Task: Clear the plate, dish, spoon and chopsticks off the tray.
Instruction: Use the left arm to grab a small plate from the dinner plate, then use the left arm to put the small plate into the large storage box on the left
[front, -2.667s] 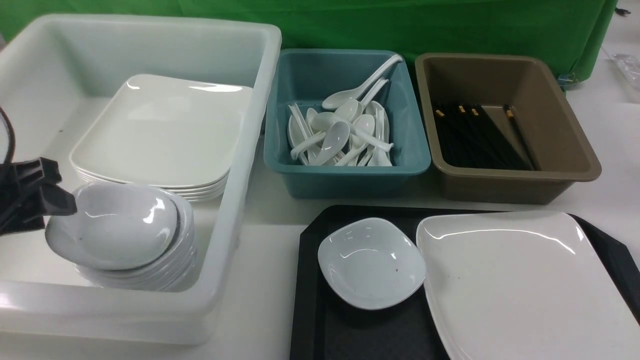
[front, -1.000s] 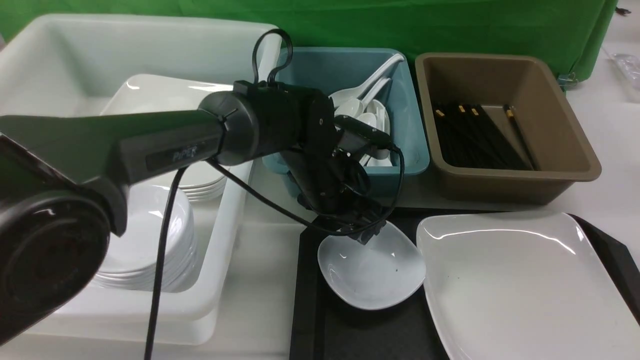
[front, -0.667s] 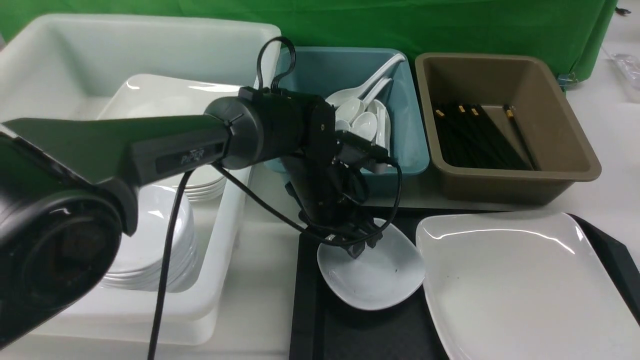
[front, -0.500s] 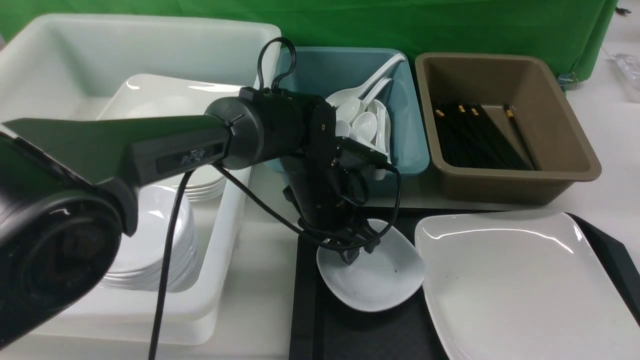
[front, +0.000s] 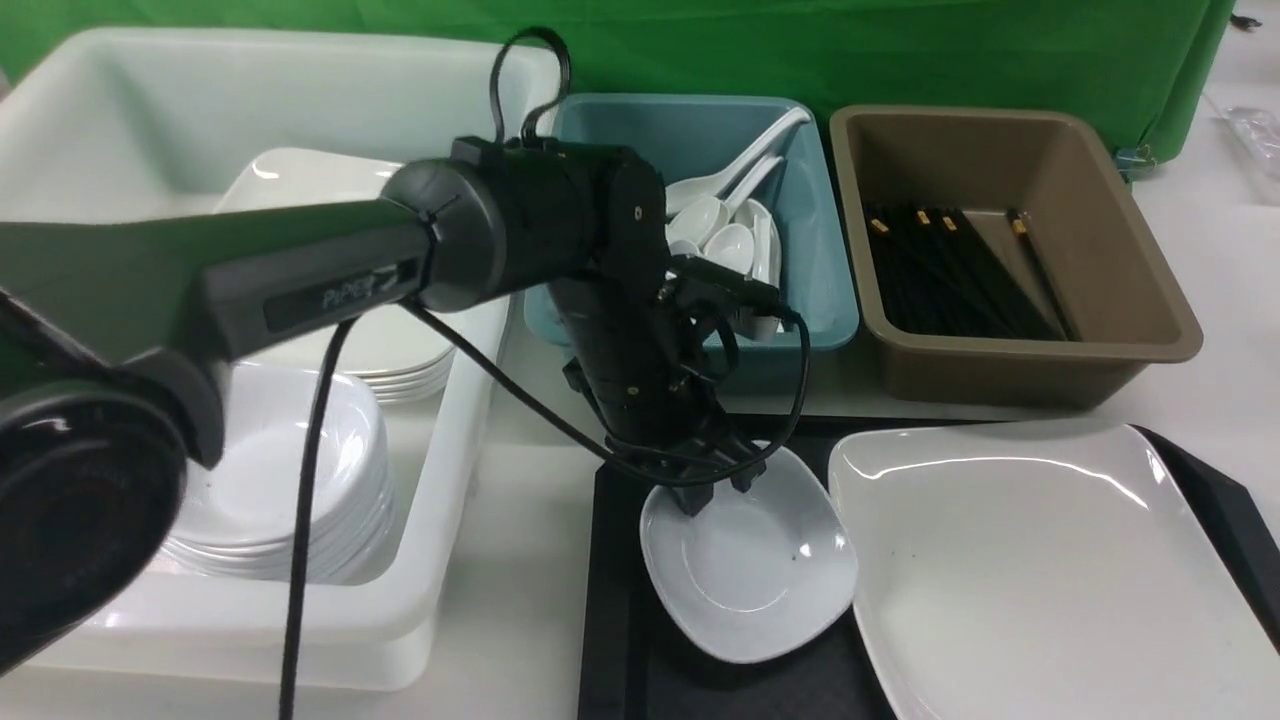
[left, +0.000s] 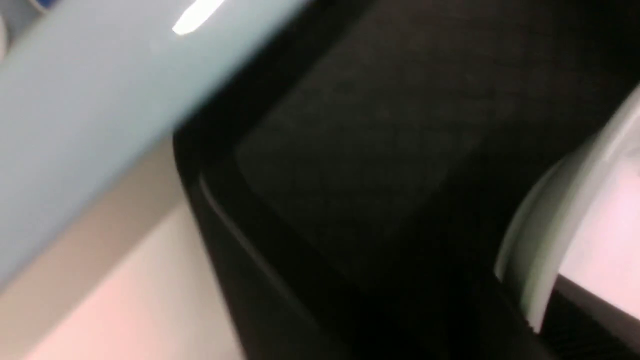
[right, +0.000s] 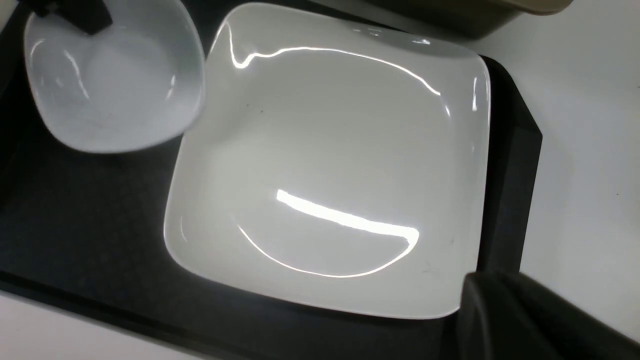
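Front view: the left gripper (front: 715, 488) was closed on the far rim of the dish (front: 750, 575). The dish was tilted over the left part of the tray (front: 612, 560). The plate (front: 1030, 570) lay flat on the tray's right part, just beside the dish. Behind the tray stood a teal bin (front: 825, 310) with spoons (front: 722, 235) and a brown bin (front: 1110, 345) with chopsticks (front: 950, 275). A white tub (front: 455, 440) stood left of the tray.

Left wrist view: it was blurred. It showed the tray floor (left: 375, 150), the teal bin wall (left: 100, 100) and a piece of the dish rim (left: 540, 250).

Right wrist view: the plate (right: 340, 165) lay on the tray (right: 75, 225). The dish (right: 110, 85) was over the tray's corner, with the left gripper (right: 75, 12) on its rim. The right gripper (right: 505, 315), a dark part near the plate's corner, was closed.
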